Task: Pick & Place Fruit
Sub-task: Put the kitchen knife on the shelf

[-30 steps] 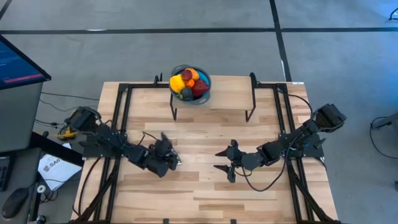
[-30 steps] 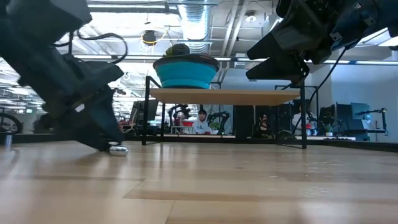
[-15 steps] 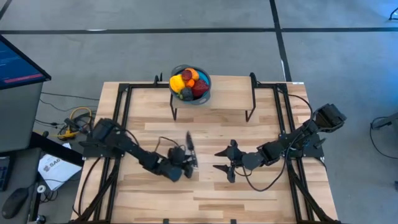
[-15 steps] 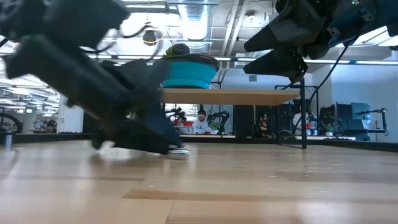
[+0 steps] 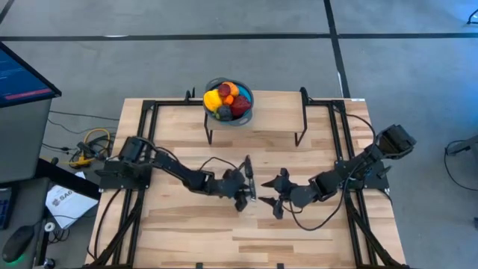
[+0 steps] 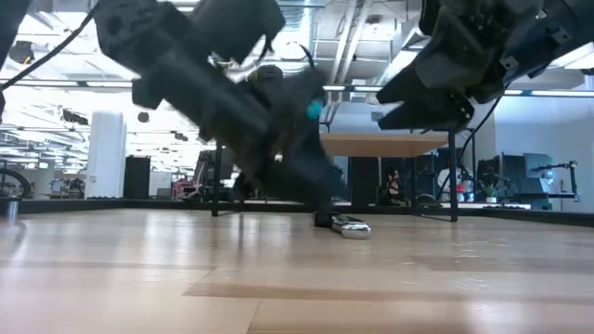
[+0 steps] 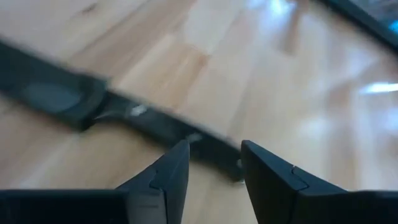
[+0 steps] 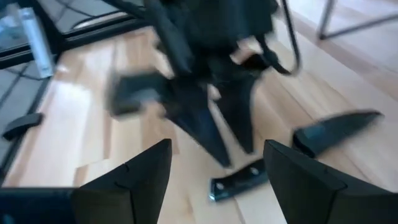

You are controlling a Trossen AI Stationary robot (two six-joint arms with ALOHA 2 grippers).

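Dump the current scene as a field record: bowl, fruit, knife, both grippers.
bowl: round blue bowl on the raised wooden shelf
fruit: small toy fruits, red, orange, yellow and dark, piled in the bowl; none visible outside it
knife: slim black-handled knife flat on the wooden table, near centre
left gripper: down at the knife
right gripper: open, empty, just beside the knife

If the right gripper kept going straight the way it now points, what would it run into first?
Probably the left gripper. The right gripper, open above the table, points straight at it, and the right wrist view shows it dead ahead with the black-handled knife under it. Depth is unclear; aimed lower, the knife comes first.
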